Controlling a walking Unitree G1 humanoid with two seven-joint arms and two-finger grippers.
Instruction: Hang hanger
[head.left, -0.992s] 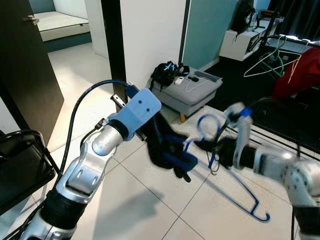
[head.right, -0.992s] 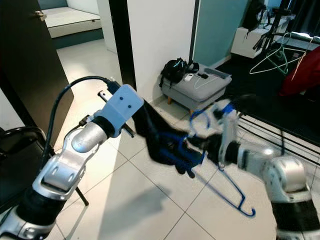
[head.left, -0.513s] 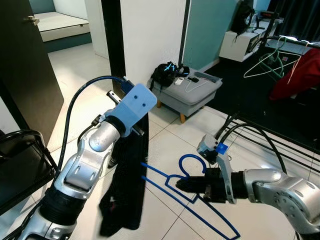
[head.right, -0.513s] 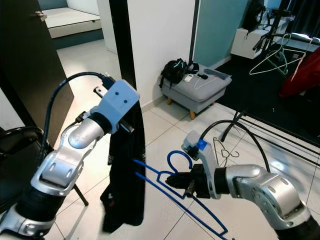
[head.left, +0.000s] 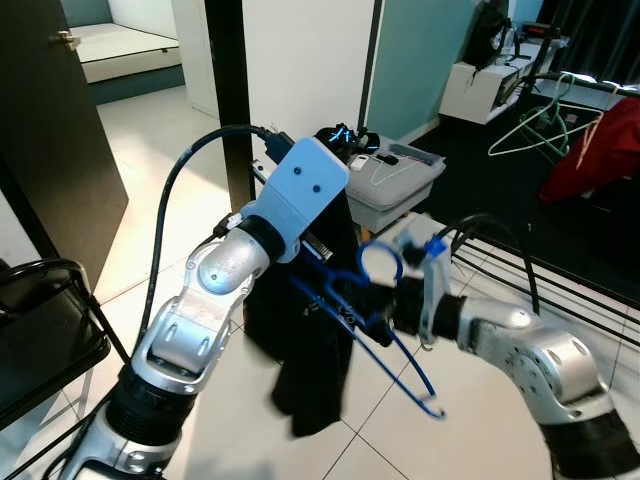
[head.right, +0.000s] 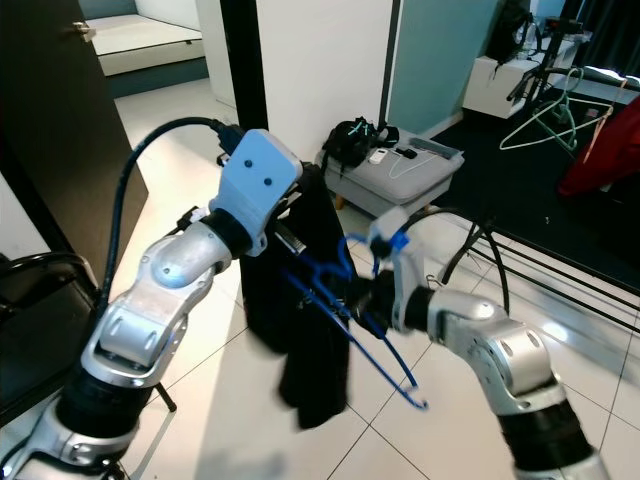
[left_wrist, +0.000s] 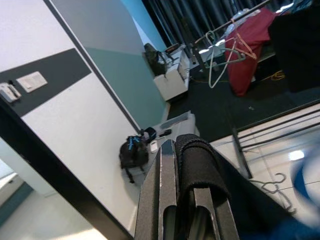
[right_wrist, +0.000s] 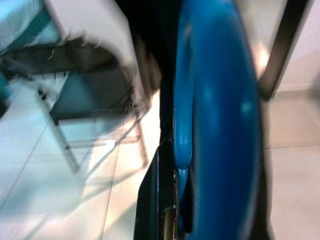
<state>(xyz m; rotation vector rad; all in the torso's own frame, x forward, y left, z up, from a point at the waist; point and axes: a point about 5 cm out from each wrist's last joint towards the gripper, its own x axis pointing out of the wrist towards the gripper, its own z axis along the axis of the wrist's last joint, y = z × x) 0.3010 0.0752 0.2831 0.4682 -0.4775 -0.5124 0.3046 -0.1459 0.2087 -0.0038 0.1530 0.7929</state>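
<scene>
Left arm raised since half a second ago: the black cloth garment (head.left: 310, 330), which then hung low at lower left with its hem near the pale tiled floor (head.left: 480, 420), now sits mid-frame, and the blue plastic-coated wire hanger (head.left: 375, 320), then at lower centre, is up against it at frame centre. Left gripper (left_wrist: 182, 200), upper centre in the head views, has its jaws closed narrowly on a fold of the garment; the wrist view shows cloth draped over one finger (left_wrist: 197, 170). Right gripper (head.left: 400, 300) sits just right of centre, jaws closed on the hanger just below its hook, the hook loop standing above them; the long bar slopes down toward lower right. One hanger arm appears to reach into the cloth; whether it is inside the garment cannot be told through blur. Judgement: garment is being threaded onto the hanger; hanging not yet begun. The black rail (head.left: 560, 85) with a pale green hanger (head.left: 535, 125) and red garment (head.left: 600, 150) stands well apart at upper right.
</scene>
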